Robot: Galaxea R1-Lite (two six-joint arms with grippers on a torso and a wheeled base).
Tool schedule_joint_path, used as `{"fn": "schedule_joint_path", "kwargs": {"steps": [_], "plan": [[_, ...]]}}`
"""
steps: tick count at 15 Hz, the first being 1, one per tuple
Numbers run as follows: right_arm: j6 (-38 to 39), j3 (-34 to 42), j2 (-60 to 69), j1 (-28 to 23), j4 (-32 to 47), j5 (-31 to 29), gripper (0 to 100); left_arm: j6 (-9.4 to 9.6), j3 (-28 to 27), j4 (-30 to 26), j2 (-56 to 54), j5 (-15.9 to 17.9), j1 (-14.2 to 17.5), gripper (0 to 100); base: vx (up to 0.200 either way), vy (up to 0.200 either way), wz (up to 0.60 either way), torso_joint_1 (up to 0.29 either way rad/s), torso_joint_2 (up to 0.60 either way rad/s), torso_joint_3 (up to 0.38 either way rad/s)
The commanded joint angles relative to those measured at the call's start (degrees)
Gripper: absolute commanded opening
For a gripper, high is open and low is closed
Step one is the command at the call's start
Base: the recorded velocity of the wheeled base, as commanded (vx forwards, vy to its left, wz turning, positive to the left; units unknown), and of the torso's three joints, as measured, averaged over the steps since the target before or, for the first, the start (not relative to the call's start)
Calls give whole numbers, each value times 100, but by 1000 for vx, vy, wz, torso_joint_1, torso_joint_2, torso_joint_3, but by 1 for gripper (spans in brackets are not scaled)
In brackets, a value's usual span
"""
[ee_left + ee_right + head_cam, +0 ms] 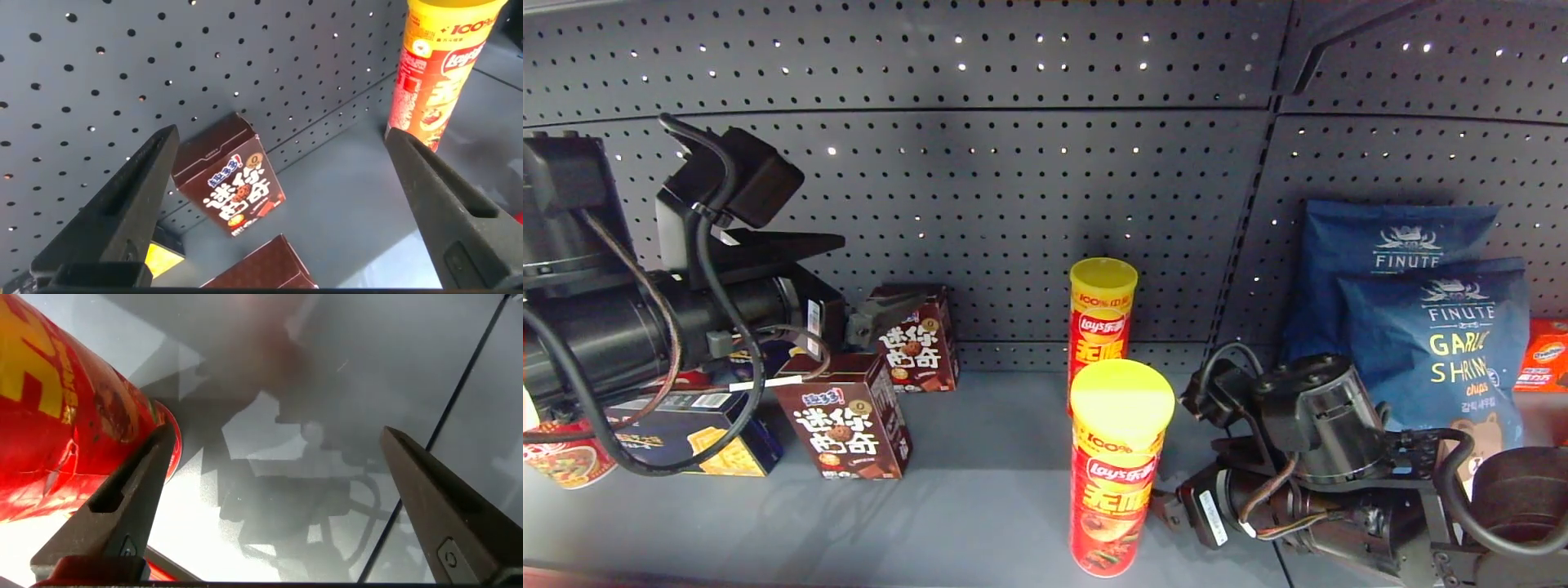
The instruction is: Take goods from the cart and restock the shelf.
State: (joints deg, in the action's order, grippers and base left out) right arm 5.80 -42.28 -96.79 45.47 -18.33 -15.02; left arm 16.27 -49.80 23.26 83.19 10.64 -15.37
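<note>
Two red chip cans with yellow lids stand on the grey shelf [980,506], the front can [1117,474] ahead of the rear can [1100,322]. Left of them stand two brown chocolate boxes, a front box [845,420] and a rear box [919,339]. My left gripper [882,314] is open just left of the rear box [233,184], which lies beyond the gap between its fingers [282,139]; a chip can [437,73] stands off to one side. My right gripper [1168,502] is open low beside the front can [65,433], one finger [139,490] next to the can's base.
Blue snack bags [1429,343] lean on the pegboard back wall [1013,204] at the right, with an orange pack [1543,355] beyond them. A dark blue box [703,441] and a noodle cup [564,461] sit at the far left. Bare shelf lies between boxes and cans.
</note>
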Motion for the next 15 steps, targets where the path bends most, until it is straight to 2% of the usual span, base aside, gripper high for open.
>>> {"fn": "schedule_joint_path", "kwargs": {"steps": [1, 5, 7, 15], "plan": [[0, -9, 20, 6, -3, -1, 100, -1, 5, 3, -13, -1, -1, 100, 0, 0, 0, 0, 0, 0], [0, -17, -15, 6, -3, 8, 100, -1, 102, 12, -31, -1, -1, 100, 0, 0, 0, 0, 0, 0], [0, -9, -24, 6, -3, 8, 100, -10, 251, 258, -31, 8, -1, 100, 0, 0, 0, 0, 0, 0], [9, 9, -15, 41, -3, -1, 100, -10, 286, 276, -31, 8, 8, 100, 0, 0, 0, 0, 0, 0]]}}
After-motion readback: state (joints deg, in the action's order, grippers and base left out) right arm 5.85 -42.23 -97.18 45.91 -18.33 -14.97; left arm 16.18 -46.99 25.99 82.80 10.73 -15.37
